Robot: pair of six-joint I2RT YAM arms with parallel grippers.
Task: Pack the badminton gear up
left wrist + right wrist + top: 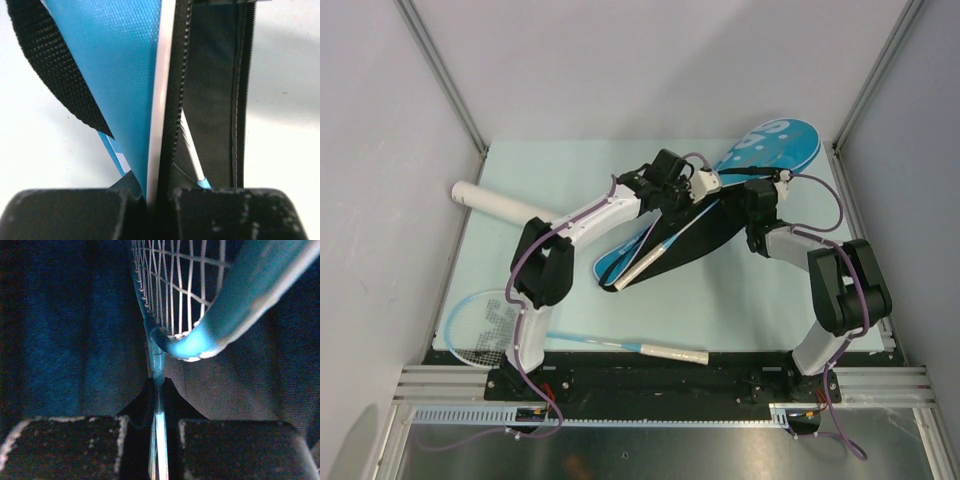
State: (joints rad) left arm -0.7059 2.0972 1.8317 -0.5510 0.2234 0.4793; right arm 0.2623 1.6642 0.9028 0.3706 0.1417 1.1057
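On the far left of the worktop (740, 300) lies the white tube (500, 205), smooth, round cardboard, well apart from the rest. Nearer me, the loose racket (480, 322) rests flat with its thin shaft and white-wrapped grip pointing right, not yet packed. My left claw (152, 200) is clamped on the rim of the bag (120, 75), pinching blue woven fabric, white piping and a toothed black zip edge. I judge I hold it so the mouth stays taut and open. The coarse black strap (55, 75) hangs to the left. My right claw (159, 425) is closed on the slim shaft of the second racket (200, 340) just below its glossy blue frame and white strings, inside the dark bag, probably steering it in head first.
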